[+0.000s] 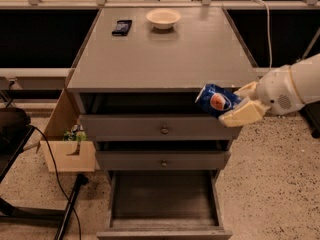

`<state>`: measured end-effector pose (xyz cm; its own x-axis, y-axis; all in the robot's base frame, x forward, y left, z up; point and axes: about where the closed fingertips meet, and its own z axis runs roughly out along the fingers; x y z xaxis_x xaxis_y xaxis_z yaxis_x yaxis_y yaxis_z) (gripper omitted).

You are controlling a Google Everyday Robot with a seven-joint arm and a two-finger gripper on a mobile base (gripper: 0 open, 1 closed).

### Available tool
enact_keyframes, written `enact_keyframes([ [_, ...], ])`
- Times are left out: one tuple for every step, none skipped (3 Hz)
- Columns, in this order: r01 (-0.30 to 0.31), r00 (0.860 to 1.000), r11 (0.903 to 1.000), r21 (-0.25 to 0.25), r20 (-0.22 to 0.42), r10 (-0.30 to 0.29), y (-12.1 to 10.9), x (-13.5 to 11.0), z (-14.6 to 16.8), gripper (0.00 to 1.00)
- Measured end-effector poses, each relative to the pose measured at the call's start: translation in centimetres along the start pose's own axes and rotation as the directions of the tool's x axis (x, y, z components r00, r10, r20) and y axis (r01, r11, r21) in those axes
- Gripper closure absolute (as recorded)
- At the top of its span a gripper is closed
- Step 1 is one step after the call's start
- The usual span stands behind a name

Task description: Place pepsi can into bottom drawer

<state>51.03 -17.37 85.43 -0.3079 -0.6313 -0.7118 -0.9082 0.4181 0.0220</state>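
The pepsi can (216, 100) is blue with a round red-white-blue logo. It lies on its side in my gripper (239, 104), which is shut on it. The gripper comes in from the right and holds the can in the air, in front of the cabinet's top edge at the right, above the two upper drawers. The bottom drawer (163, 197) is pulled open below, its flat grey inside bare. The can is well above the drawer and to the right of its middle.
A black device (122, 27) and a white bowl (163, 18) sit at the back of the cabinet top (160, 54). Two shut drawers with round knobs (164, 130) are above the open one. A cardboard box (67, 149) and cables stand at the left.
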Motion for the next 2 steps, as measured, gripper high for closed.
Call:
enact_keyframes([
  [0.101, 0.994, 0.9945, -0.030, 0.049, -0.099, 1.24, 1.36, 2.71, 1.00],
  [0.130, 0.991, 0.9910, -0.031, 0.048, -0.128, 1.36, 1.20, 2.81, 1.00],
])
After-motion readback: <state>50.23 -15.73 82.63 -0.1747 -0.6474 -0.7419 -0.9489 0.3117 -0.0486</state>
